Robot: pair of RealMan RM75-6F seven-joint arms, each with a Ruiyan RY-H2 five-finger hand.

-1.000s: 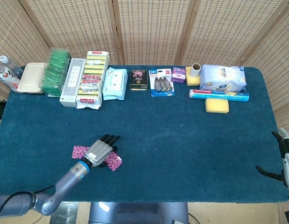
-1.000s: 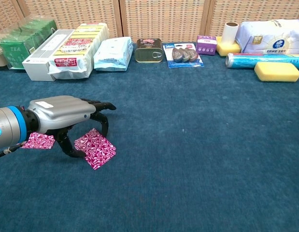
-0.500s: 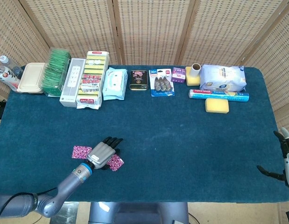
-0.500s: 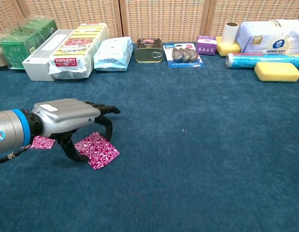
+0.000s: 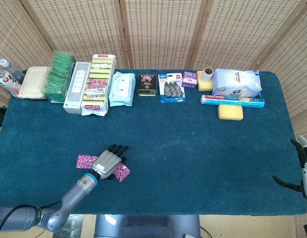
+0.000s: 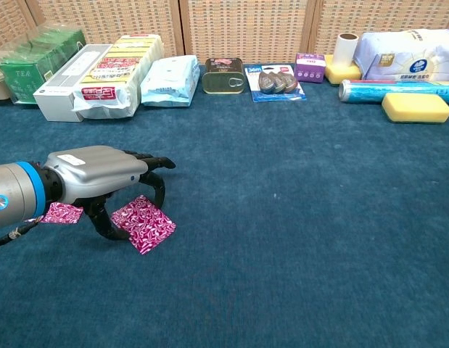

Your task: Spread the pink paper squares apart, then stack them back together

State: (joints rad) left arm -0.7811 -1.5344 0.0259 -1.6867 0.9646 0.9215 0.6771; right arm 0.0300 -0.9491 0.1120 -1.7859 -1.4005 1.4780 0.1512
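The left hand (image 6: 101, 181) rests palm-down over the nearer-right pink paper square (image 6: 143, 222), fingertips on it and the fingers curled down, not clenched round it. Over the last second the square has slid slightly right, then back a little — the other square (image 6: 62, 213) lies just left, apart. So the spreading looks about done. The right hand (image 5: 301, 171) hangs released off the table's (image 5: 193, 148) right edge.
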